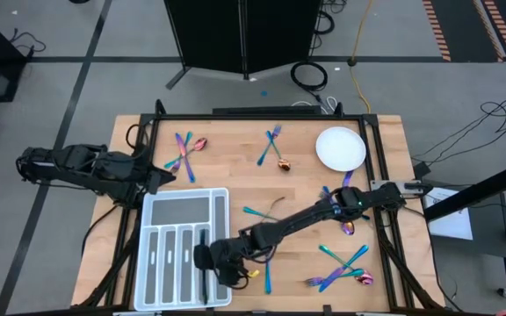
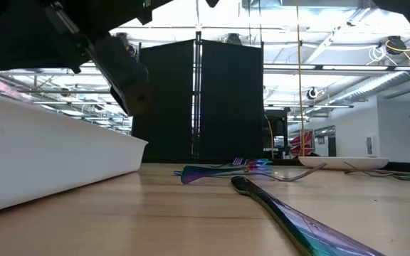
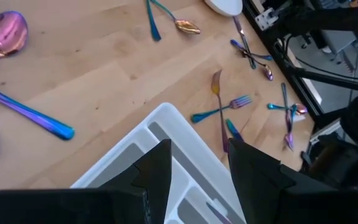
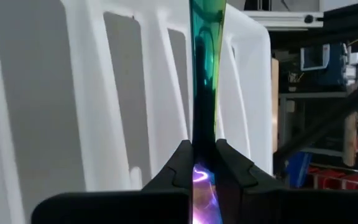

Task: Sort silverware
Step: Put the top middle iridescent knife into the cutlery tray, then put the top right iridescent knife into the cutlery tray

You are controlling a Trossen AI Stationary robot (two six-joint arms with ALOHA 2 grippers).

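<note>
Over the white tray (image 1: 152,215), the right claw (image 4: 204,163) pinched a rainbow knife (image 4: 205,74), its length running along the slots; the left claw (image 3: 194,163) waited spread at the tray's far-left corner.

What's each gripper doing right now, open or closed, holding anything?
Left gripper: open, empty, beside the tray.
Right gripper: shut on a knife over the tray.

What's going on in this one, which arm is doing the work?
The right gripper is shut on a slim iridescent piece of silverware and holds it over the white compartmented tray, near the tray's right-hand slots. The left gripper waits open by the tray's upper left corner, holding nothing. More forks and spoons lie scattered on the wooden table, and a white plate sits at the far right.
</note>
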